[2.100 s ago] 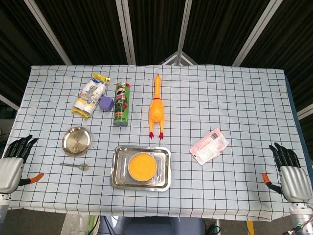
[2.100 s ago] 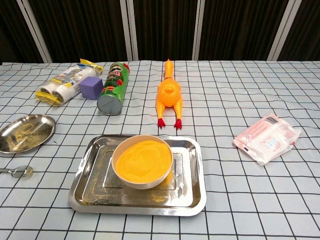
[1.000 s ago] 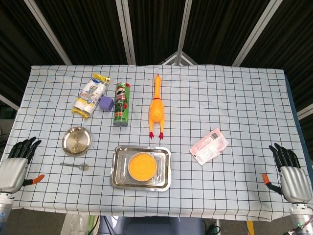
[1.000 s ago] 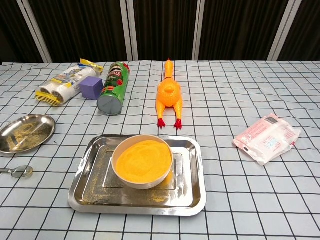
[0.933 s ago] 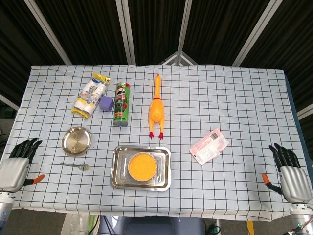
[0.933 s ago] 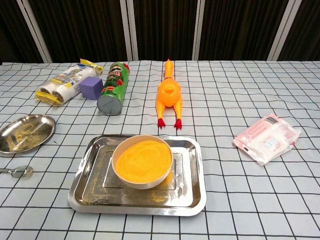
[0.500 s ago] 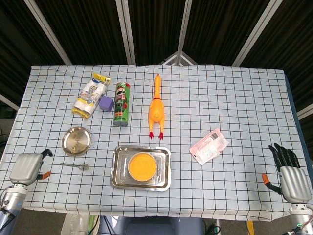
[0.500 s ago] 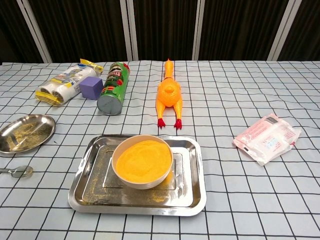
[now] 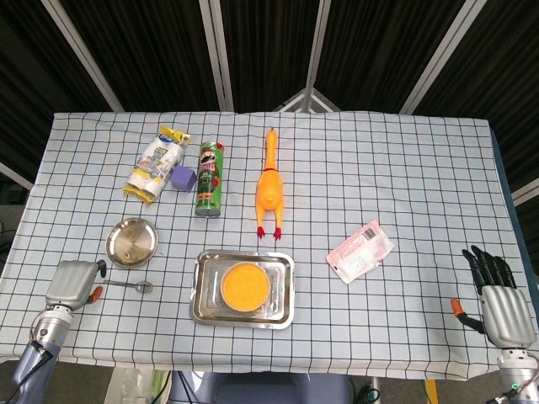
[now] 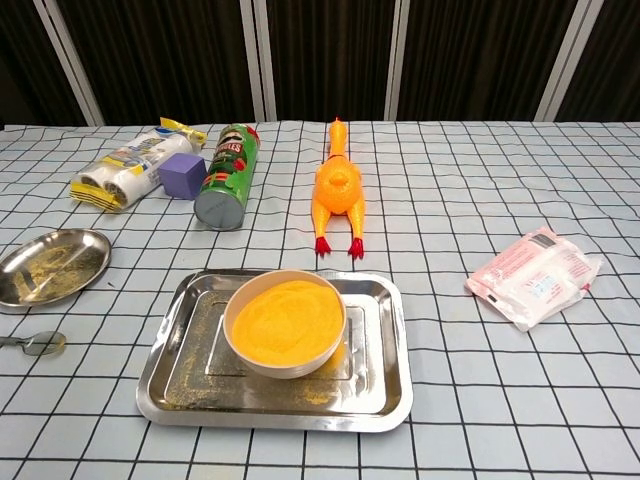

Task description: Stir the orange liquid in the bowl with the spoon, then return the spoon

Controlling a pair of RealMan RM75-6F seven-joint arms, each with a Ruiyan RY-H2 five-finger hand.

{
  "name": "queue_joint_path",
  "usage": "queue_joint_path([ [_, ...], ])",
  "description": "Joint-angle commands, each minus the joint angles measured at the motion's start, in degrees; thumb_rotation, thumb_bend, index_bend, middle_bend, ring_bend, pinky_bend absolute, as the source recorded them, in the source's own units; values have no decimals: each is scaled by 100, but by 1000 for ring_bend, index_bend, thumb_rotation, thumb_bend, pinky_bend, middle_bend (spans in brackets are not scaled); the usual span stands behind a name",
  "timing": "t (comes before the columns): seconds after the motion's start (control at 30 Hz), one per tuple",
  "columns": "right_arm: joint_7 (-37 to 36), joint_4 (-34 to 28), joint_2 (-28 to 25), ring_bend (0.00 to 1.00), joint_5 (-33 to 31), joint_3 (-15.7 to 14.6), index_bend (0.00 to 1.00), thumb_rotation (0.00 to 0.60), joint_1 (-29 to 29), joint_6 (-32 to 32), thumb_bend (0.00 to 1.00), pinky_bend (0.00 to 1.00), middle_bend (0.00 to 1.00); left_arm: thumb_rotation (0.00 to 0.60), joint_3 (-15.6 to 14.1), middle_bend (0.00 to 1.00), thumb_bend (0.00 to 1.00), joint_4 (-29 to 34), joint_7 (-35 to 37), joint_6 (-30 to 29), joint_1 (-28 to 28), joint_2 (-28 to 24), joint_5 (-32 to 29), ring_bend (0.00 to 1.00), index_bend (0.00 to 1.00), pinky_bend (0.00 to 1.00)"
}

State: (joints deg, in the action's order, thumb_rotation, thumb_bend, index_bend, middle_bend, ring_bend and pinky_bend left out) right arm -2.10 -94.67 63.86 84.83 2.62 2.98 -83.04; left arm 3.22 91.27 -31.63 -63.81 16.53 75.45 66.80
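Checked white cloth covers the worktop [image 9: 404,168], the largest thing in sight. Near its front edge sits a steel tray [image 9: 205,309], dusted with orange specks, and inside it a pale bowl [image 10: 285,322] filled almost to the rim with a flat, matt orange liquid [image 9: 245,284]. Behind the tray lie a rubber chicken [image 9: 269,187], a green can [image 9: 209,178] on its side, a purple cube [image 9: 183,178] and a white and yellow packet [image 9: 155,164]; a pink and white pouch [image 9: 360,251] lies to the right. A small round steel dish [image 9: 131,241] sits left of the tray. Just in front of that dish lies the spoon [image 9: 135,285], thin and silvery, bowl end toward the tray. The left hand [image 9: 73,284] is at the spoon's handle end, fingers turned under; whether it grips the handle cannot be told. The right hand [image 9: 498,296] hovers above the worktop's right front corner, fingers stretched apart, holding nothing.
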Motion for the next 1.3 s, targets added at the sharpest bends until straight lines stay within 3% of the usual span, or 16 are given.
queue_joint_path([
  [0.03,-4,0,1,0,0,0,0,600,0,0,405,0,0,600,18,1000,461,-32,-83,84,70,92,-149,993,470,973],
  [0.73,-11,6,12,0,-31,5,0,600,17,42,405,0,0,600,-50,1000,479,-434,-354,144,292,648,-470,994,492,973],
  [1.3,-5,-38,1,0,-59,-3,0,600,11,59,404,0,0,600,-105,1000,494,-536,-406,113,374,774,-549,996,508,973],
])
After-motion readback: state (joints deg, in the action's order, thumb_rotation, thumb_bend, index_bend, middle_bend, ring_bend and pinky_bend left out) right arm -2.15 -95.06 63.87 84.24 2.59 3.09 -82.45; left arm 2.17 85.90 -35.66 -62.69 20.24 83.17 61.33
